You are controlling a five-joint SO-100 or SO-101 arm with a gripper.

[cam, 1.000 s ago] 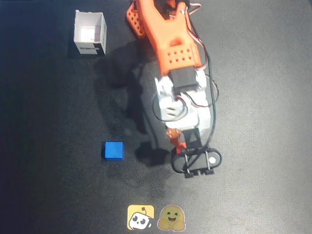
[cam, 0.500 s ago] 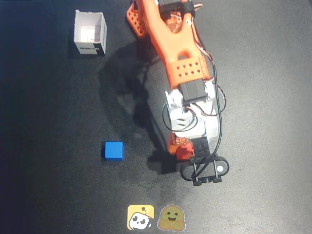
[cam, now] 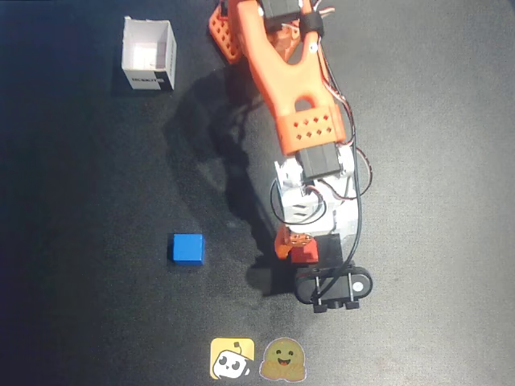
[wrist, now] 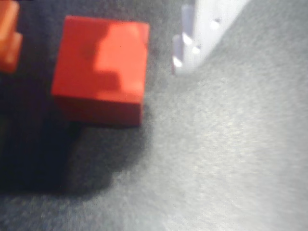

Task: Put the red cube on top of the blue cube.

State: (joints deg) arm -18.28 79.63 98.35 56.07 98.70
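The red cube (wrist: 98, 72) lies on the dark mat between my gripper's two fingers. The orange finger (wrist: 8, 41) is to its left and the white finger (wrist: 192, 38) to its right, each with a small gap to the cube. My gripper (wrist: 101, 48) is open around the cube. In the overhead view the gripper (cam: 307, 245) partly hides the red cube (cam: 304, 254) from above. The blue cube (cam: 187, 249) sits alone on the mat, well to the left of the gripper in that view.
A white open-topped box (cam: 149, 55) stands at the upper left of the overhead view. Two stickers, one yellow (cam: 232, 358) and one brownish (cam: 283, 359), lie at the bottom edge. The arm's orange base (cam: 241, 32) is at the top centre.
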